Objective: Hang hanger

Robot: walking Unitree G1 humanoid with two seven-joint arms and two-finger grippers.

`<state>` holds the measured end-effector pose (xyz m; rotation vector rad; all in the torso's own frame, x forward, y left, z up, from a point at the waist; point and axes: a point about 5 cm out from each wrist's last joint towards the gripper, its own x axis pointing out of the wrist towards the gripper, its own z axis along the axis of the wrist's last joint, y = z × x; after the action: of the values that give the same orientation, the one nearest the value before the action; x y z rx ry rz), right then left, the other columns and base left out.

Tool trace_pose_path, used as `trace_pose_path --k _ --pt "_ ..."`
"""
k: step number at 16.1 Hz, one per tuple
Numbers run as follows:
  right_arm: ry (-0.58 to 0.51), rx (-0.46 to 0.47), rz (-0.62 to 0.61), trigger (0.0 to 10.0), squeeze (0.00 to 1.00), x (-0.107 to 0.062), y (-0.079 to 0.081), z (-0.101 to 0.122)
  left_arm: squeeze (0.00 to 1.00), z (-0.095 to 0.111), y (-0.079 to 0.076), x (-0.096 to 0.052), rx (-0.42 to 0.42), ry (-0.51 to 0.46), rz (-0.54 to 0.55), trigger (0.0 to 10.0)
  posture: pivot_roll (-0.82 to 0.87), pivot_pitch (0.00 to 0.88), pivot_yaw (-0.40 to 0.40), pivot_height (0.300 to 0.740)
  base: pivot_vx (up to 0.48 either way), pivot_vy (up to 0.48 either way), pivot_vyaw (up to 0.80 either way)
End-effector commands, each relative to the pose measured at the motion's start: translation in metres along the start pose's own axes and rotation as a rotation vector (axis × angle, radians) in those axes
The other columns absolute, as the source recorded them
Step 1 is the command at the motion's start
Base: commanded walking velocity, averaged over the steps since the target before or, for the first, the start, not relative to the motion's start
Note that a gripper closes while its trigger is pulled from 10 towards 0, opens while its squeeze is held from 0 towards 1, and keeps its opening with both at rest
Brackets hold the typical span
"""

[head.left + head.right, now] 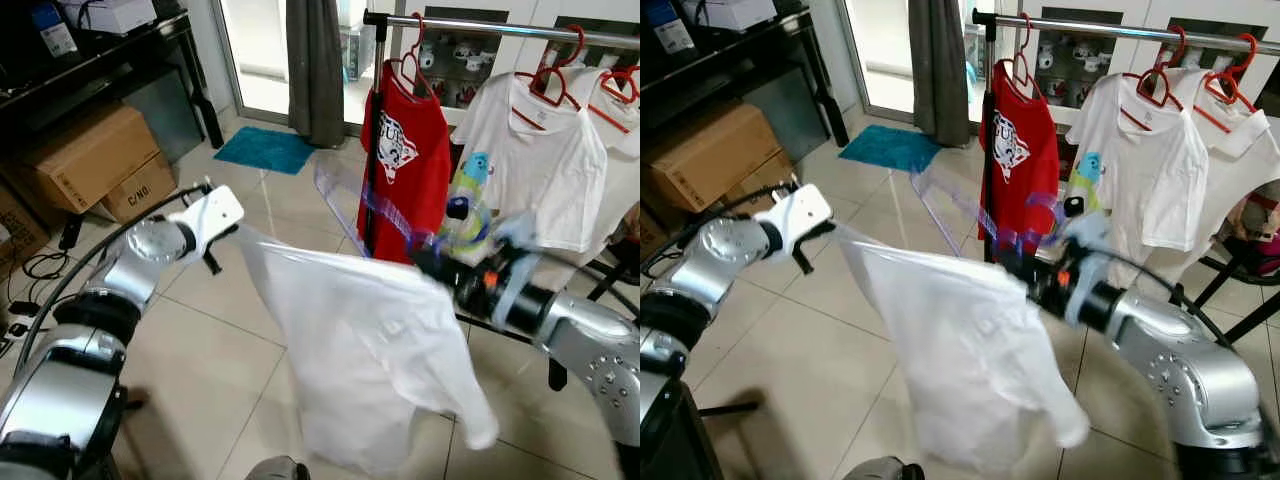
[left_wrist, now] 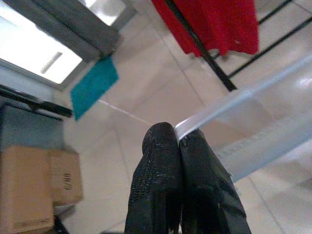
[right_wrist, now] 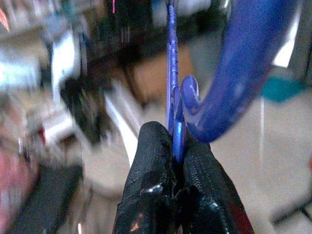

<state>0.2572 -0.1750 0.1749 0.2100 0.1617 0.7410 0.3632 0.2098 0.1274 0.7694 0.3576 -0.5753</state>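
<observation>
A white T-shirt (image 1: 370,350) hangs stretched between my two grippers, low in front of the clothes rack (image 1: 480,25). At the shirt's left shoulder, my left gripper (image 1: 232,234) is shut on the fabric edge (image 2: 219,109). My right gripper (image 3: 176,139) is shut on a blue hanger (image 3: 243,63). The hanger (image 1: 385,215) shows as a blur rising from that gripper (image 1: 432,258) toward the rack's post. A red shirt (image 1: 410,160) and white shirts (image 1: 540,160) hang from red hangers on the rail.
Cardboard boxes (image 1: 90,155) sit under a dark shelf at the left. A teal mat (image 1: 265,150) and a grey curtain (image 1: 315,60) are by the glass door. Cables (image 1: 30,270) lie on the tiled floor. The rack's black legs (image 1: 600,280) spread at the right.
</observation>
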Motion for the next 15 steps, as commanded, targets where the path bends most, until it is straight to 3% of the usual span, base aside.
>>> trace_pose_path --k 1,3,4,5,6,7,9,10,11,12,13,14,15 --pt "-0.17 -0.033 -0.052 0.0 0.0 0.0 0.0 0.025 0.0 0.007 -0.007 0.001 -0.075 -0.062 -0.043 0.0 0.01 0.0 0.131 0.74 0.0 0.0 0.0" --pt "-0.248 -0.015 -0.129 0.0 0.0 0.003 -0.004 0.03 0.0 0.023 -0.019 0.001 -0.162 -0.19 -0.113 0.0 0.01 0.0 0.127 0.74 0.0 0.0 0.0" --pt "-0.308 0.0 -0.234 0.0 0.0 0.007 -0.007 0.031 0.0 0.048 -0.034 -0.004 -0.233 -0.361 -0.232 0.0 0.01 0.0 0.112 0.74 0.0 0.0 0.0" --pt "-0.338 0.001 -0.282 0.0 0.0 0.009 -0.007 0.031 0.0 0.06 -0.042 -0.008 -0.256 -0.428 -0.291 0.0 0.01 0.0 0.105 0.74 0.0 0.0 0.0" --pt "-0.407 0.025 -0.401 0.0 0.0 0.012 -0.011 0.03 0.0 0.077 -0.052 -0.016 -0.277 -0.521 -0.373 0.0 0.02 0.0 0.098 0.74 0.0 0.0 0.0" --pt "-0.51 0.113 -0.623 0.0 0.0 0.01 -0.025 0.025 0.0 0.101 -0.064 -0.032 -0.36 -0.656 -0.506 0.0 0.03 0.0 0.095 0.74 0.0 0.0 0.0" --pt "-0.566 0.162 -0.698 0.0 0.0 0.006 -0.032 0.022 0.0 0.104 -0.069 -0.038 -0.359 -0.67 -0.562 0.0 0.03 0.0 0.101 0.74 0.0 0.0 0.0" --pt "-0.611 0.192 -0.799 0.0 0.0 -0.001 -0.041 0.017 0.0 0.1 -0.071 -0.04 -0.342 -0.635 -0.544 0.0 0.04 0.0 0.099 0.74 0.0 0.0 0.0" --pt "-0.508 0.086 -0.817 0.0 0.0 0.001 -0.039 0.012 0.0 0.092 -0.064 -0.037 -0.373 -0.594 -0.454 0.0 0.03 0.0 0.088 0.74 0.0 0.0 0.0" --pt "-0.365 -0.042 -0.808 1.2 0.0 0.005 -0.035 0.004 0.0 0.083 -0.057 -0.036 -0.398 -0.556 -0.335 4.3 0.03 0.0 0.086 0.74 0.0 0.0 0.0" --pt "-0.311 -0.07 -0.795 1.2 0.0 0.005 -0.032 -0.002 0.0 0.076 -0.054 -0.035 -0.426 -0.522 -0.252 4.3 0.02 0.0 0.089 0.74 0.0 0.0 0.0" --pt "-0.22 -0.001 -0.783 10.0 0.0 0.003 -0.029 -0.016 0.0 0.067 -0.052 -0.035 -0.469 -0.493 -0.133 10.0 0.02 0.0 0.086 0.74 0.0 0.0 0.0" --pt "-0.134 -0.043 -0.741 10.0 0.0 0.0 -0.017 -0.027 0.0 0.057 -0.057 -0.038 -0.552 -0.461 -0.029 10.0 0.01 0.0 0.08 0.74 0.0 0.0 0.0"
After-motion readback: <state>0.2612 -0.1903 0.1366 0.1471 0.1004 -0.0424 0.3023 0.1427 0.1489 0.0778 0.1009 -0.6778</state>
